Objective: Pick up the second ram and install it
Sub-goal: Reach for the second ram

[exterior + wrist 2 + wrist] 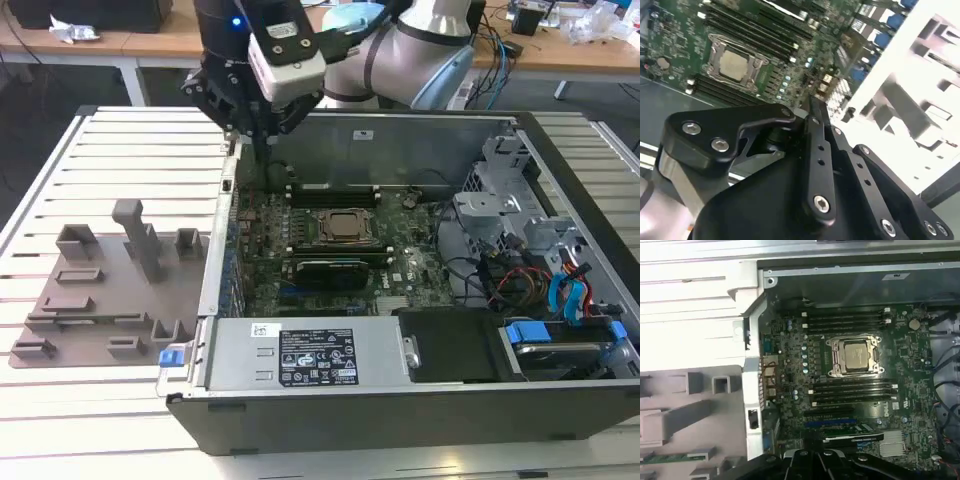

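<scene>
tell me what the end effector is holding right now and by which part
Nothing, as far as the views show: the end effector carries no stick, and the second ram lies on the grey tray.

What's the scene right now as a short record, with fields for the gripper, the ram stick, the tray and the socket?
gripper: above the case wall at the exterior view's left
second ram: green stick lying in the tray, apart from the gripper
tray: gray, on the slatted table beside the open case
processor socket: mid-motherboard, long black slots on two sides
</scene>
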